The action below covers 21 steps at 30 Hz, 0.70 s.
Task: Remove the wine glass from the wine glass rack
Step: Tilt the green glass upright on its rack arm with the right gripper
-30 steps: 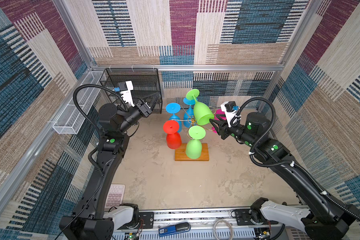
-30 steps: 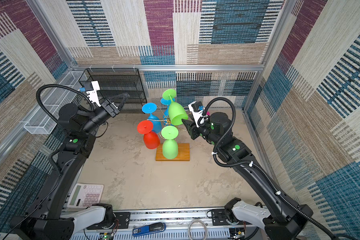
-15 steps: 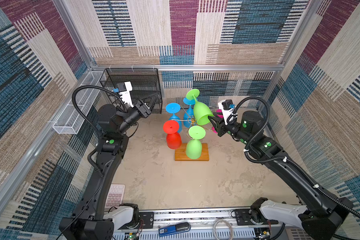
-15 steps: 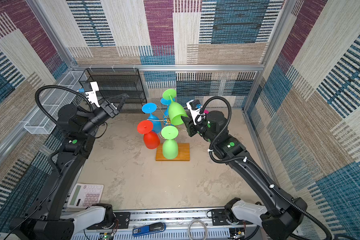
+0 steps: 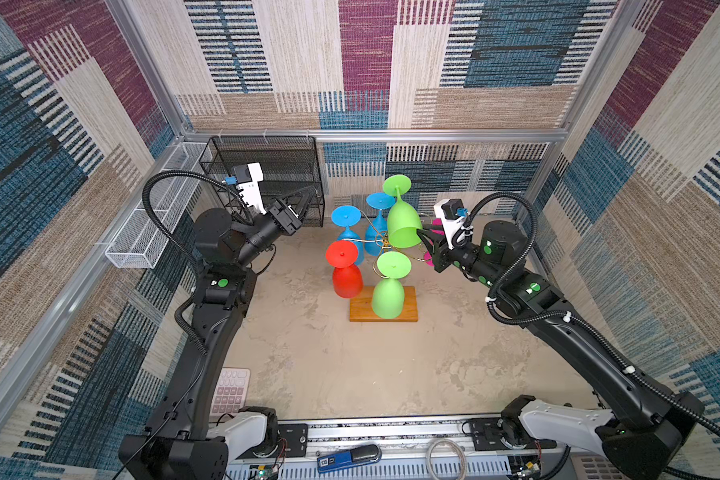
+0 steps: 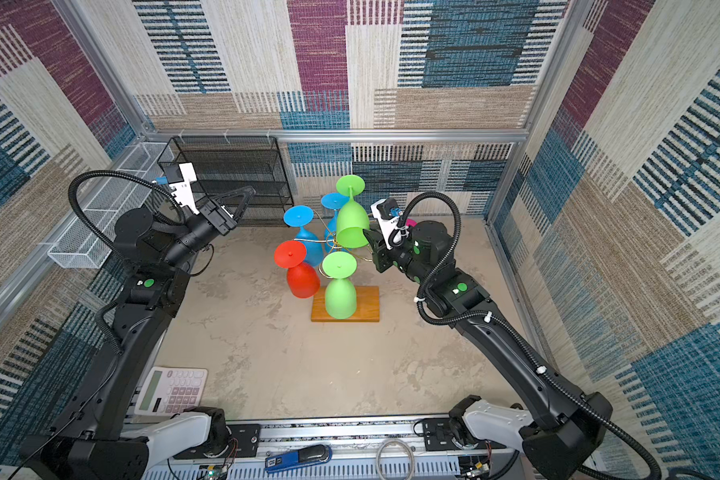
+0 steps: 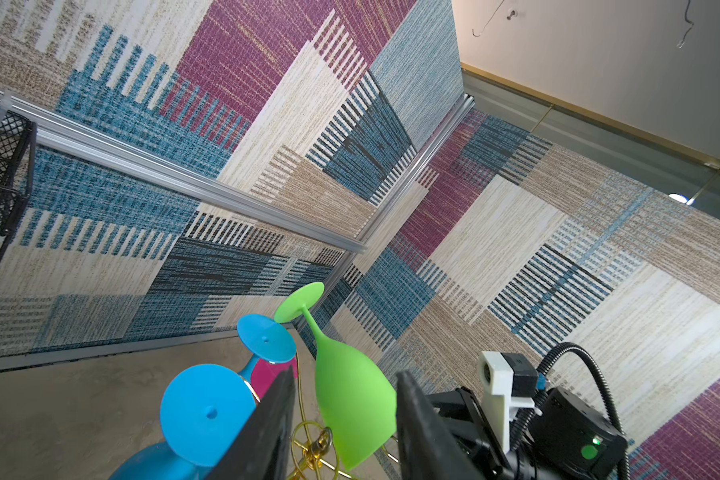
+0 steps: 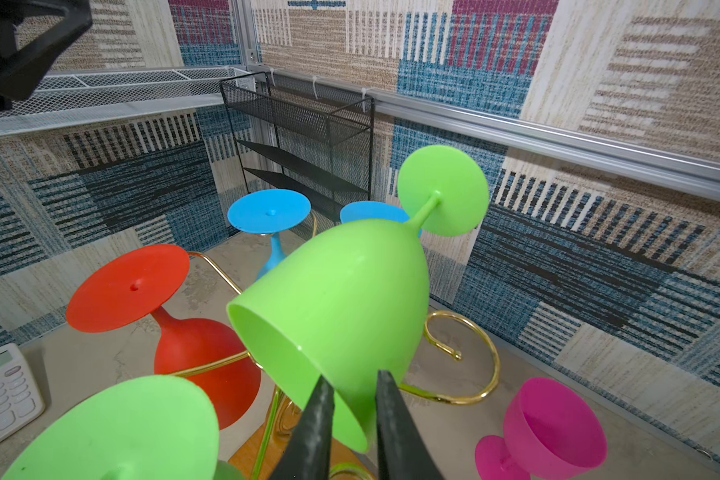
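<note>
**Wine glass** [image 8: 341, 291]: green and tilted, foot up. It sits upper centre in both top views, above the wine glass rack [image 5: 410, 308]. I cannot see what carries it, because its bowl covers the rack's top.

**Right gripper** [image 8: 353, 378]: the jaws are narrow, with one finger on either side of the glass's rim wall. I cannot tell whether they pinch it.

**Left gripper** [image 5: 304, 198]: the jaws stand apart with nothing between them. It is left of the rack and overlaps the black shelf [image 5: 266, 166] in the picture.

**Rack:** the wooden base lies at frame centre, half covered by a second green glass [image 5: 388, 293]. A red glass [image 5: 347, 280] and blue glasses [image 5: 347, 217] hang bowl-down. The stem is lost among them.

**Pink glass** [image 8: 557, 424]: it stands upright on the floor in the right wrist view. In the top views it is nearly hidden behind the right gripper.

**Calculator** [image 6: 171, 390]: lower left, with its edge under my left arm.
</note>
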Motion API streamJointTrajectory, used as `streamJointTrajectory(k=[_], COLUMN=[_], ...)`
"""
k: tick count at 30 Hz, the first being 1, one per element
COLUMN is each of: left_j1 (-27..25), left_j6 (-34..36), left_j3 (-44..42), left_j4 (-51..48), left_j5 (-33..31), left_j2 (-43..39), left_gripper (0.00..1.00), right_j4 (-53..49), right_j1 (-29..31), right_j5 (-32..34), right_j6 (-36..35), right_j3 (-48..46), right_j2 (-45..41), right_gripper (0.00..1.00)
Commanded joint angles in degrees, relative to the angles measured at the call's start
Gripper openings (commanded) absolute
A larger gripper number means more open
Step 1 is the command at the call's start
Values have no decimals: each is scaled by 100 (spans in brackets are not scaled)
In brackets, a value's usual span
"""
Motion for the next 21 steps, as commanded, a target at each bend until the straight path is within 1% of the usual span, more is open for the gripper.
streamJointTrajectory(k=[1,3,4,5,7,8,9,12,16,21], left_j1=[13,13,11,13,22,20,22,22,31,35], left_j6=[-51,-69,-73,-74,-75,-78,-76,-96,-142,-164], left_j3=[-9,-8,-6,-8,-2,-7,-9,-21,-51,-82], left_j4=[249,259,261,270,273,268,272,285,355,380], left_j5=[22,24,22,26,24,27,23,26,45,36], left_j2=[-27,-31,-26,-29,-31,-29,-26,-22,-5,-5], left_gripper=[43,43,43,43,43,43,43,43,43,43], right_j4=[175,180,167,164,168,167,181,215,96,5], right_j1=[9,9,9,10,9,9,10,9,9,10], right_j5=[-98,-82,-73,-48,6,21,55,152,493,742], right_j6=[-68,-68,-51,-33,26,35,64,180,305,346], right_j3=[10,-14,-1,-5,-13,-22,-36,30,268,464], right_j2=[4,4,13,15,5,-3,-17,-36,54,122], right_gripper=[19,19,22,29,45,50,52,54,64,71])
